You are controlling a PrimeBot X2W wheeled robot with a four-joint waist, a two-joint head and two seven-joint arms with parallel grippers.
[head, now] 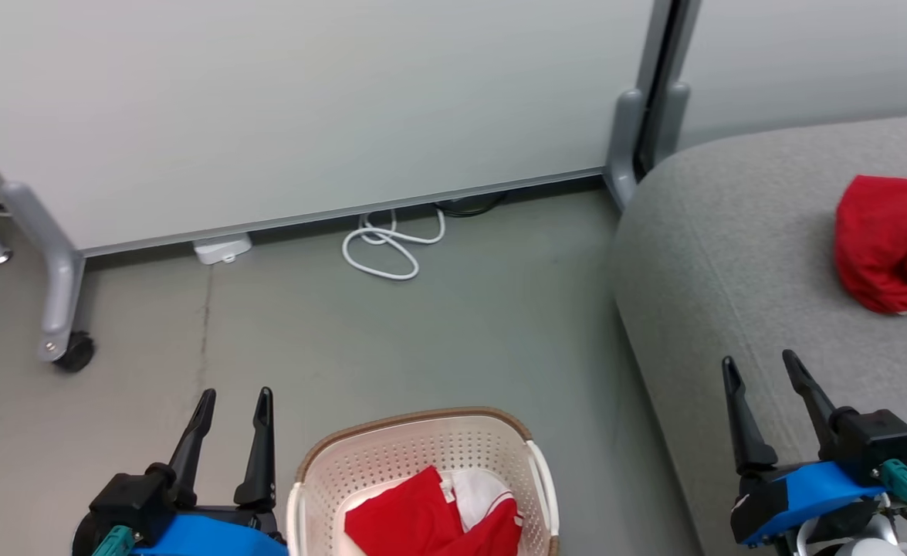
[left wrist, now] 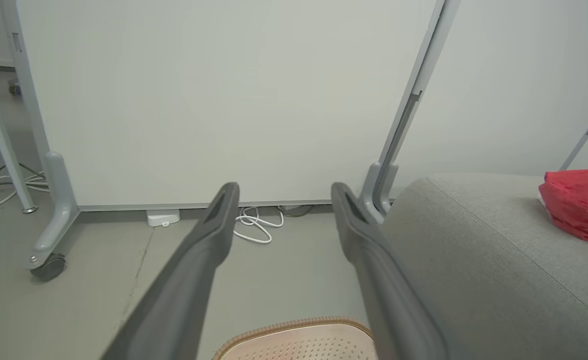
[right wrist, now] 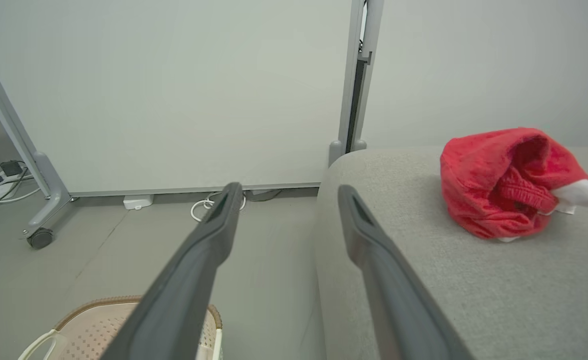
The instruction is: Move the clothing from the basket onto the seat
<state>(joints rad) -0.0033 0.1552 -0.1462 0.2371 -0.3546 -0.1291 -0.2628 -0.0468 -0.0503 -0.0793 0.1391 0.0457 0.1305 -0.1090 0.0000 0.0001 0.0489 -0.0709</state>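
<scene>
Looking down from the head, you have the basket at 6 o'clock on the floor, between your two claws. It holds clothing: a plain red piece lying partly over a red-and-white piece, both crumpled in the bottom. A further red garment lies bunched on the seat at 3 o'clock, well apart from the basket.

Left claw stands at 7 o'clock, just beside the basket's rim, fingers spread wide and gripping nothing. Right claw stands at 4 o'clock over the seat's near edge, likewise wide and empty.

Room: grey floor. A pale partition panel on wheeled legs runs across 12 o'clock, with one caster at 9 o'clock. A coiled white cable and a small white box lie at the panel's foot.
</scene>
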